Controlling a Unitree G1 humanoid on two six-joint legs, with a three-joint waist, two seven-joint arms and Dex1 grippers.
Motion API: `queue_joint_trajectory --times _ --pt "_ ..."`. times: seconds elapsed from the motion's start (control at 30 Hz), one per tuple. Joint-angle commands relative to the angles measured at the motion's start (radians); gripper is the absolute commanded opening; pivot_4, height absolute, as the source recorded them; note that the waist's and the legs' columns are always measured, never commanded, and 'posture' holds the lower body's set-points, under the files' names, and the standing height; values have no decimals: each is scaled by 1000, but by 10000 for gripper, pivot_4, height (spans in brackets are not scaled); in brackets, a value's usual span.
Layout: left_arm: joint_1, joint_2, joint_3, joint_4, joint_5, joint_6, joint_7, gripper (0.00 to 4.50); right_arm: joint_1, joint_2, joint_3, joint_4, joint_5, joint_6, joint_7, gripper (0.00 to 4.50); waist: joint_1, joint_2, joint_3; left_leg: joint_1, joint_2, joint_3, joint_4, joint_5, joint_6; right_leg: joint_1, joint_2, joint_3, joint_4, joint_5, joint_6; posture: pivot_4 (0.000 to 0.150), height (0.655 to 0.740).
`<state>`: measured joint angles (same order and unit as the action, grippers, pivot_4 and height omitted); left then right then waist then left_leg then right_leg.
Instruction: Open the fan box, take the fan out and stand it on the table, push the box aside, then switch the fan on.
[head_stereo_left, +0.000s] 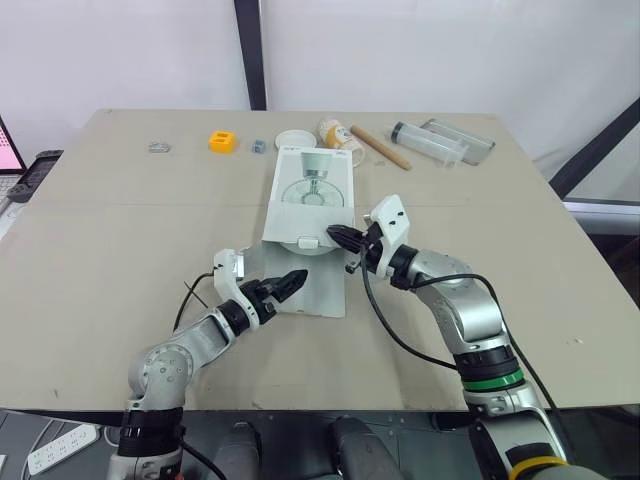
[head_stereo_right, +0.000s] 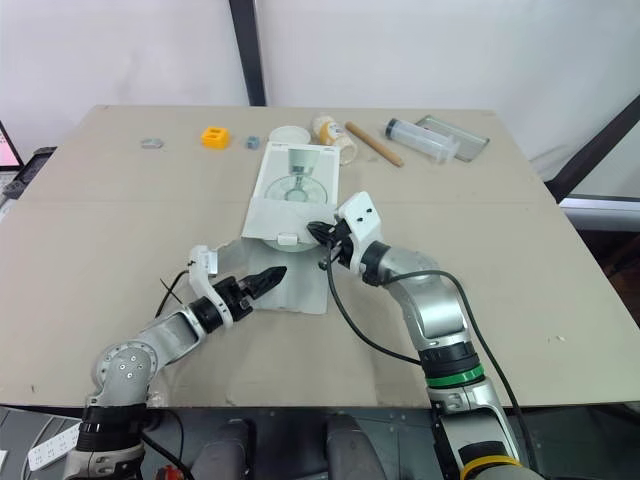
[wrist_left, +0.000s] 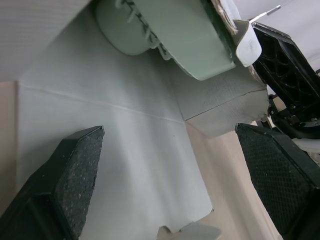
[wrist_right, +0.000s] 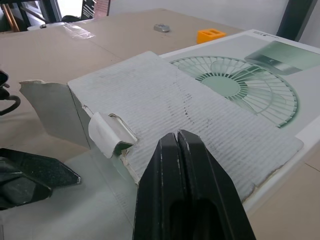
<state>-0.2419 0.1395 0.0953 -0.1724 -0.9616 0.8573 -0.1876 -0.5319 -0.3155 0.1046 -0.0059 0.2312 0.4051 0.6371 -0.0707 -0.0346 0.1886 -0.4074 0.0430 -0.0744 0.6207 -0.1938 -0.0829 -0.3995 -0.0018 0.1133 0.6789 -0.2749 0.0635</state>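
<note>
White cardboard fan box (head_stereo_left: 315, 190) flat mid-frame, near flap folded open; pale green plastic fan (wrist_left: 175, 35) in its mouth. Left gripper (head_stereo_left: 295, 282) fingers apart over flap. Right gripper (head_stereo_left: 338, 238) fingers together at box's right edge. Beige tabletop (head_stereo_left: 120, 230) wide on both sides.

Left gripper (wrist_left: 170, 131) spread wide over box flap (wrist_left: 110, 150); fan (wrist_left: 185, 35) beyond.

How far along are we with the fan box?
Opening looks done: the fan box lies flat with its near flap folded out, and the green fan shows inside. In hand: left gripper, jaws open, at the mouth; right gripper, jaws shut, over the top flap. Left: pull the fan out, stand it, push the box aside, switch on.
</note>
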Motion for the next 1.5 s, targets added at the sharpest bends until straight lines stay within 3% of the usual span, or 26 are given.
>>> queue_joint_trajectory --times 0.03,0.63,1.07,1.33,1.5 --pt "-10 -1 -2 14 16 -2 -28 44654 -4 -1 -11 -16 3 10 -9 0 0 0 0 0 0 0 0 0 0 0 0 0 0 0 0 1500 7400" --pt "-145 -88 49 184 96 -73 -35 44654 11 -1 -6 -46 2 23 -21 0 0 0 0 0 0 0 0 0 0 0 0 0 0 0 0 1500 7400" --pt "-220 -78 119 287 184 -210 -58 44654 15 -2 -5 -54 4 32 -28 0 0 0 0 0 0 0 0 0 0 0 0 0 -1 0 1 1500 7400" --pt "-209 -90 124 239 80 -87 -131 44654 20 -5 -5 -52 1 32 -28 0 0 0 0 -2 0 0 -1 0 0 -1 0 0 -2 0 1 1500 7400" --pt "-216 -124 137 239 59 -72 -106 44654 17 -4 -9 -47 -1 27 -33 0 0 0 0 -1 0 0 -1 0 0 -1 0 0 -2 0 1 1500 7400"
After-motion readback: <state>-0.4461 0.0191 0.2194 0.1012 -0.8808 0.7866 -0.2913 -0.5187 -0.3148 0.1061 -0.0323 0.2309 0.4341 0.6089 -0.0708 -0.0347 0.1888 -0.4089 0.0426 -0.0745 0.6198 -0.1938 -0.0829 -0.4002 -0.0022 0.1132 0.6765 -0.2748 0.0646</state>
